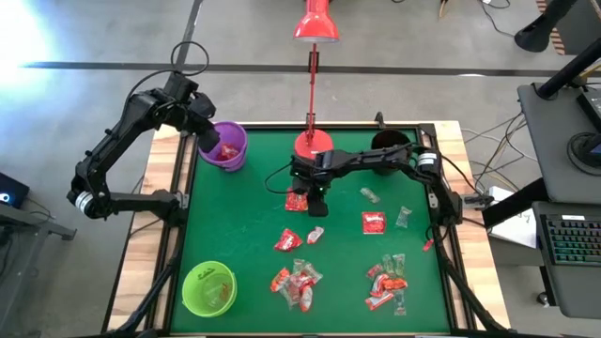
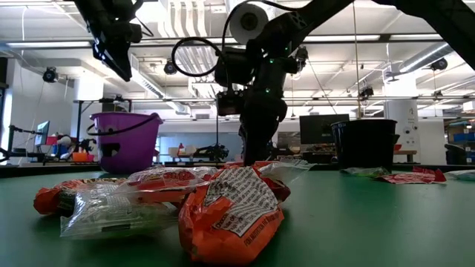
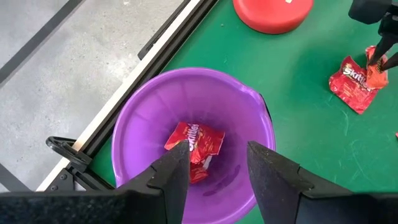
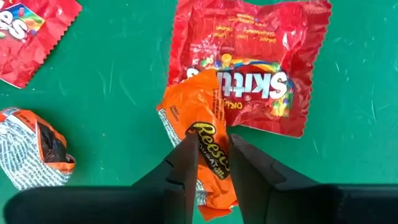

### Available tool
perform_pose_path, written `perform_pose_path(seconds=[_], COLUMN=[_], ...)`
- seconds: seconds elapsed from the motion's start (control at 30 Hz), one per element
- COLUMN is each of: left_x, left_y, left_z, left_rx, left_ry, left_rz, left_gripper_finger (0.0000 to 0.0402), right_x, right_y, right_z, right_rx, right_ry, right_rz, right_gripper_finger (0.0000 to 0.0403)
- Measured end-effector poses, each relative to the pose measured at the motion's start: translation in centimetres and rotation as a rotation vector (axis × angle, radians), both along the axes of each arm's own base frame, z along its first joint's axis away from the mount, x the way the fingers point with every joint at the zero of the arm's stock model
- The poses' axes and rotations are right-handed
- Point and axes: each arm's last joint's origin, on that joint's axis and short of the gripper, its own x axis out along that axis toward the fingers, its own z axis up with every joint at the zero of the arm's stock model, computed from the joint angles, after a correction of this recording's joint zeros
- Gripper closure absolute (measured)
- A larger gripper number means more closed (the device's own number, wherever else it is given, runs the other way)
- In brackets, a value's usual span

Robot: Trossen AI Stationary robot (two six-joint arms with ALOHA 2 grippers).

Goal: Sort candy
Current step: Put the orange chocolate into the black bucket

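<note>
My left gripper [image 3: 217,168] hangs open above the purple cup [image 1: 226,146], at the mat's far left; a red Skittles packet [image 3: 196,142] lies on the cup's bottom. My right gripper [image 4: 211,152] points down near the mat's middle, in front of the red lamp base [image 1: 313,144], closing on an orange Reese's candy [image 4: 205,134]. Under that candy a red Skittles packet [image 4: 255,68] lies flat on the mat. More wrapped candy lies loose toward the near edge: red packets [image 1: 373,222] and two clusters [image 1: 296,282], [image 1: 387,280]. My right gripper is closing its two fingers around the orange Reese's candy, on the wrapper's middle [image 4: 210,140], coming from above and pointing down. The wrapper spreads past the fingertips over the Skittles packet; whether it is lifted clear of that packet I cannot tell.
A green cup [image 1: 208,287] stands at the near left corner and a black cup [image 1: 390,145] at the far right. The red lamp's pole rises from its base right behind my right gripper. A half-wrapped candy [image 4: 34,149] lies beside the gripper. Bare mat lies between the cups on the left.
</note>
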Motion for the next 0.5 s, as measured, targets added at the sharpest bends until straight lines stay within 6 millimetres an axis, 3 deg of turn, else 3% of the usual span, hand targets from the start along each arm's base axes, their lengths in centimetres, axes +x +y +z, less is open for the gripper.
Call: perform_pose_path(seconds=[0.5], left_x=[0.2], left_y=[0.3], left_z=[0.2], left_rx=[0.036], left_ry=[-0.023], left_rz=[0.000], left_gripper_finger=[0.0261], right_x=[-0.9], right_y=[-1.2], right_z=[-1.5], right_rx=[0.044], right_ry=[0.019], right_rz=[-0.130], right_gripper_finger=[0.0392])
